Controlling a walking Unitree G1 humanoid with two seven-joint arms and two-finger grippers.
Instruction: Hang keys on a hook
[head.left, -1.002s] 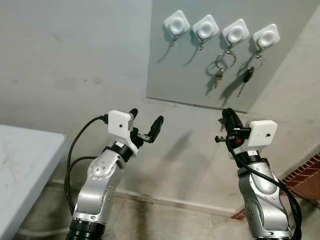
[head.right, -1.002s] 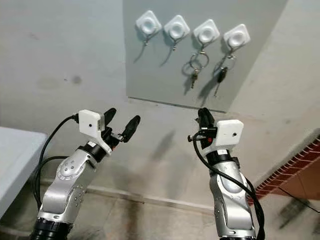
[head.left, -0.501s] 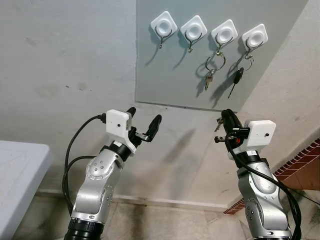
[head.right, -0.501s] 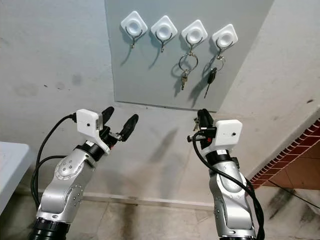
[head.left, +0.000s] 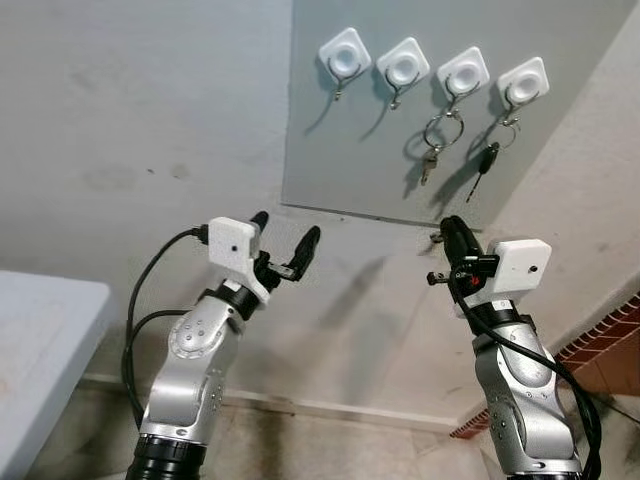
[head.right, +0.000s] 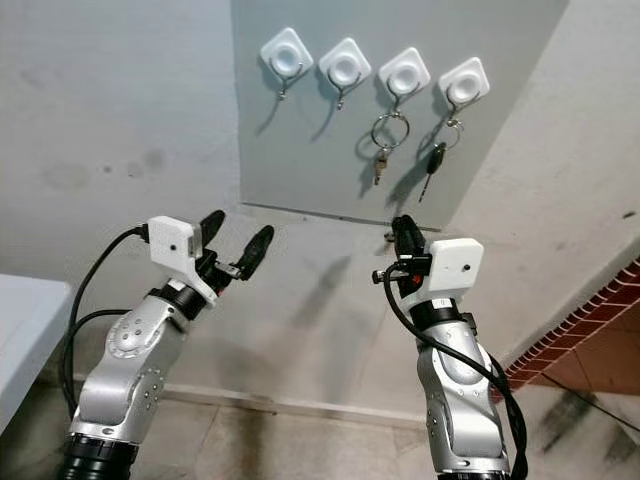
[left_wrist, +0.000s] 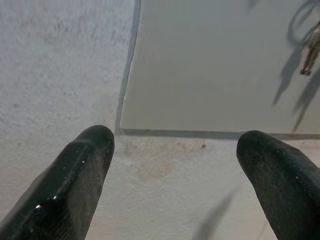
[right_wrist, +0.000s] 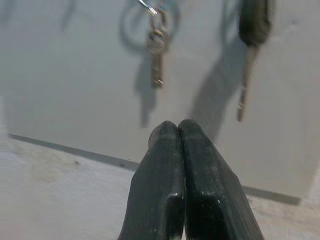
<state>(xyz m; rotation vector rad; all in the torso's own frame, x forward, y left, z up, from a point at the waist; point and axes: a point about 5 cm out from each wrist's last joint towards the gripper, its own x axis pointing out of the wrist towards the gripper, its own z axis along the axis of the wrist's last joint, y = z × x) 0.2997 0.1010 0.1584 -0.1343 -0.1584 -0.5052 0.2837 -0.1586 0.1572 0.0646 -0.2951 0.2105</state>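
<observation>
A rough pale plaster wall carries a flat grey rectangular panel (head.left: 400, 150) with four white square hook mounts in a row. The two hooks nearest the robot's left, the first (head.left: 343, 57) and the second (head.left: 402, 66), hang bare; the third holds a small brass key on a steel ring (head.left: 440, 140), and the fourth a black-headed key (head.left: 486, 160). A white table edge (head.left: 40, 340) sits low at the robot's left. The right gripper (head.left: 452, 238) is raised below the panel, its fingers pressed together; something small and metallic seems to show at them, but whether it is a key cannot be told. The left gripper (head.left: 285, 240) hovers with fingers wide apart, holding nothing. This looks like the approach step; next, the right arm would have to rise toward a bare hook.
</observation>
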